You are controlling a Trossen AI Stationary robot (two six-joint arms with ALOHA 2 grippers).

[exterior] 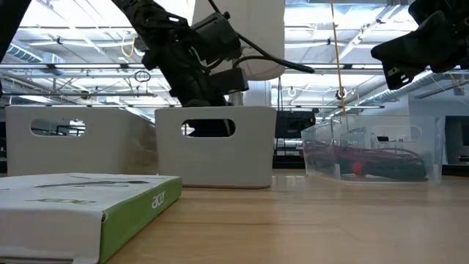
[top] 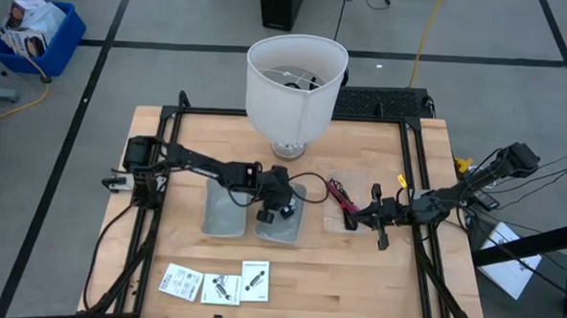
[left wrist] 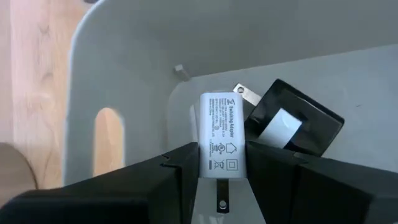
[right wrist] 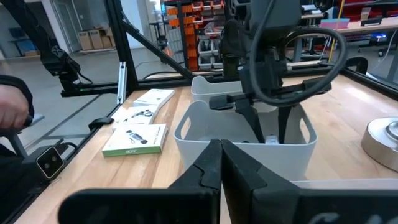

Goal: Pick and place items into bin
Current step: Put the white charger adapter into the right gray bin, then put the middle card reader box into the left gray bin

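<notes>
My left gripper point(top: 273, 212) reaches down into the right-hand one of two grey bins point(top: 290, 228) and is shut on a small white plug adapter point(left wrist: 222, 142). A black adapter point(left wrist: 292, 121) lies on that bin's floor beside it. My right gripper point(right wrist: 221, 163) is shut and empty. It hovers over a clear tray point(top: 334, 224) that holds black and magenta cable ties point(top: 340, 192). Flat white packets point(top: 216, 283) lie near the table's near edge. My left gripper pinches the white adapter between its two fingers point(left wrist: 177, 171). The pads are on the two side faces at its pronged end point(left wrist: 222, 177). The fingers come from above, pointing down into the bin. The printed face shows, and one prong point(left wrist: 222, 202) sticks back between the fingers.
A big white lampshade point(top: 297, 78) stands on its round base at the table's far edge, just behind the bins. The second grey bin point(top: 226, 209) sits to the left of the first. Black frame rails point(top: 165, 135) run along the table's left and right sides.
</notes>
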